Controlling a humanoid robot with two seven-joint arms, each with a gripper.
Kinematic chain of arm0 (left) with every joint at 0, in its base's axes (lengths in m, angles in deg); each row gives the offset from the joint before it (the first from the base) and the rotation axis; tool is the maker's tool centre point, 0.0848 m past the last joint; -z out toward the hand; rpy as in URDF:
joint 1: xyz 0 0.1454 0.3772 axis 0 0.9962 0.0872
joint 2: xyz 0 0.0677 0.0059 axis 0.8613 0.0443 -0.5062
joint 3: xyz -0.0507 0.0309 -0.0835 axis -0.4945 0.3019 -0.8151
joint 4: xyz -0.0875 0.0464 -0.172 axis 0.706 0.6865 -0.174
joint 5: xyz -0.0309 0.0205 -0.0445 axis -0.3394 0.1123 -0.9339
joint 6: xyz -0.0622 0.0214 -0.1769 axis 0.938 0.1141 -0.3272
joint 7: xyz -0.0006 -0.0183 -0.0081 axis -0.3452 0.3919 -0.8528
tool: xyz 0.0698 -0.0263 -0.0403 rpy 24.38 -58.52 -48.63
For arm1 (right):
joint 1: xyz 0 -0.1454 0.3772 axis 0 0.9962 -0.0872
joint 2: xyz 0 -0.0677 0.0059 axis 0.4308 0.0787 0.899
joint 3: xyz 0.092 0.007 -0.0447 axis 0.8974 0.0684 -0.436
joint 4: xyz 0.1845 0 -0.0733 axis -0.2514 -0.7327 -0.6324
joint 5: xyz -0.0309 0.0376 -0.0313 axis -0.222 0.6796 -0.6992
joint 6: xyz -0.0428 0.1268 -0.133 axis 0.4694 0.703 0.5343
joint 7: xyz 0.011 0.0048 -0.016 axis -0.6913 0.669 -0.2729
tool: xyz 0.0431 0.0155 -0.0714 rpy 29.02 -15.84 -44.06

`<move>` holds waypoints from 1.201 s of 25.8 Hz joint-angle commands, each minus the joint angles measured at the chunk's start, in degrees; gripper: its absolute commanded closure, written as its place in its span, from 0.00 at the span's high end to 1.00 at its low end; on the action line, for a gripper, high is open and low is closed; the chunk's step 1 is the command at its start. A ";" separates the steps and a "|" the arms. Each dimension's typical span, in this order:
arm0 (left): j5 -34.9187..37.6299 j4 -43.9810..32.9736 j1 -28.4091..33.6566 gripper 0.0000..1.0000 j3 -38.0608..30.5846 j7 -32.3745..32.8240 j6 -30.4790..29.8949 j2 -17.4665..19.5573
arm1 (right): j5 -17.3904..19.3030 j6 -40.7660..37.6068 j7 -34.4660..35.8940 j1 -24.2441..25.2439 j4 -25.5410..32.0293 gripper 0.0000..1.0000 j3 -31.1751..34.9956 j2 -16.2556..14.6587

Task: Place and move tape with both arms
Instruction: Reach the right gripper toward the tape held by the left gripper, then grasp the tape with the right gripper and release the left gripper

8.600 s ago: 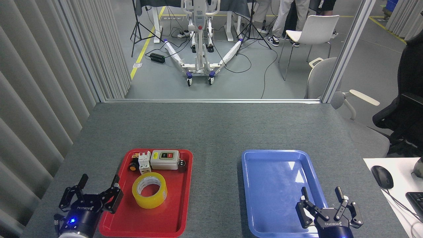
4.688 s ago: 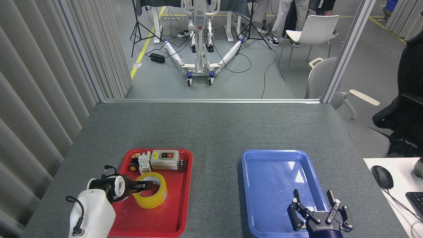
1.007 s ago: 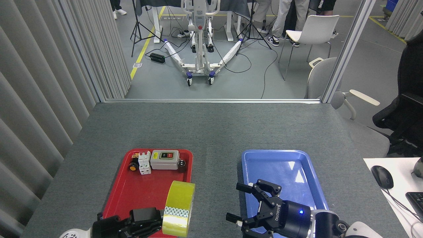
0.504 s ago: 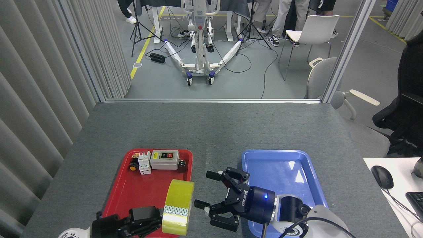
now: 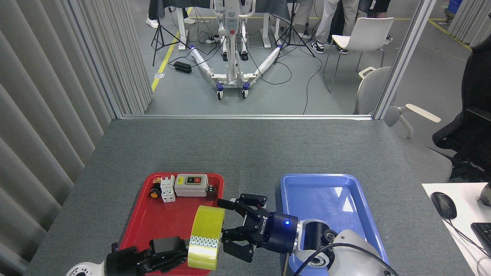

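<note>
The roll of yellow packing tape (image 5: 206, 237) is held on edge above the near right part of the red tray (image 5: 153, 226), lifted clear of it, its glossy outer band facing the camera. It is judged light and stiff, since a roll of this kind keeps its shape under squeeze, but the glossy film may be slippery; the flat side faces or the rim through the core are judged the safest places to take hold.

The left pincer (image 5: 180, 253) comes in low from the lower left and is closed on the roll's left side. The right pincer (image 5: 230, 226) reaches across from the right, its wrist turned sideways so that the black fingers point left towards the roll. Its fingers are spread wide, one near the top of the roll's right edge and one at its middle, with nothing gripped yet; whether they touch the tape cannot be told.

The blue tray (image 5: 326, 191) lies empty to the right on the grey worktop (image 5: 249, 149).
</note>
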 commanded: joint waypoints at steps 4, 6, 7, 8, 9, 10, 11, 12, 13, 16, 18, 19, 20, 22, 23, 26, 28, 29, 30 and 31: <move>0.53 0.59 -0.81 0.17 0.00 0.00 -0.05 -0.09 | -0.09 -0.59 0.26 -1.81 -1.76 0.53 -1.99 1.71; 0.53 0.67 -0.89 0.17 0.00 0.00 -0.05 -0.09 | -0.09 -0.77 0.35 -1.98 -1.76 0.49 -2.34 1.54; 0.53 0.67 -0.89 0.17 0.09 0.00 -0.05 -0.09 | -0.09 -0.77 0.35 -1.98 -1.76 0.46 -2.34 1.54; 0.53 0.67 -1.16 0.17 0.09 0.00 -0.05 -0.09 | -0.09 -0.77 0.26 -2.16 -1.76 0.43 -2.34 1.54; 0.53 0.67 -1.16 0.17 0.09 0.00 -0.05 -0.09 | -0.09 -0.77 0.35 -2.42 -1.76 0.39 -2.43 1.54; 0.53 0.76 -1.25 0.17 0.00 0.00 -0.05 -0.09 | -0.09 -0.77 0.35 -2.60 -1.76 0.37 -2.43 1.54; 0.62 0.76 -1.25 0.17 0.09 0.00 -0.05 -0.09 | -0.09 -0.77 0.35 -2.60 -1.76 0.36 -2.43 1.54; 0.53 0.94 -1.25 0.17 0.09 0.00 -0.05 -0.09 | -0.09 -0.77 0.35 -2.60 -1.76 0.35 -2.43 1.54; 0.53 1.03 -1.25 0.17 0.09 0.00 -0.05 -0.09 | -0.09 -0.68 0.35 -2.69 -1.85 0.34 -2.43 1.54; 0.62 1.03 -1.25 0.17 0.09 0.00 -0.05 0.00 | -0.09 -0.68 0.35 -2.69 -2.20 0.31 -2.43 1.54; 0.62 1.03 -1.25 0.17 0.09 0.00 -0.05 -0.09 | -0.09 -0.59 0.35 -2.60 -2.20 0.29 -2.43 1.36; 0.62 1.11 -1.25 0.17 0.09 0.00 -0.14 0.00 | -0.09 -0.59 0.35 -2.60 -2.20 0.29 -2.43 1.36; 0.53 1.03 -1.25 0.17 0.09 0.00 -0.22 0.00 | -0.09 -0.59 0.35 -2.60 -2.20 0.28 -2.43 1.27; 0.62 1.11 -1.25 0.17 0.09 0.00 -0.57 0.00 | -0.09 -0.68 0.35 -2.60 -2.20 0.27 -2.43 1.18; 0.62 1.11 -1.25 0.17 0.09 -0.09 -0.75 0.00 | -0.09 -0.59 0.35 -2.60 -2.20 0.25 -2.43 1.10; 1.50 1.38 -1.25 0.19 0.09 -0.53 -0.75 -0.09 | -0.09 -0.68 0.35 -2.60 -2.20 0.23 -2.43 1.01; 2.02 1.99 -1.25 0.24 0.09 -0.88 -0.84 0.00 | -0.18 -0.59 0.35 -2.51 -2.20 0.23 -2.43 1.01; 2.38 2.43 -1.25 0.28 0.09 -0.79 -0.93 0.00 | -0.18 -0.59 0.35 -2.51 -2.20 0.22 -2.43 0.92; 3.08 2.61 -1.25 0.32 0.09 -0.79 -1.01 0.00 | -0.18 -0.59 0.35 -2.42 -2.20 0.22 -2.43 1.01; 3.43 2.61 -1.25 0.36 0.09 -0.79 -1.45 0.09 | -0.18 -0.59 0.35 -2.33 -2.20 0.22 -2.34 0.92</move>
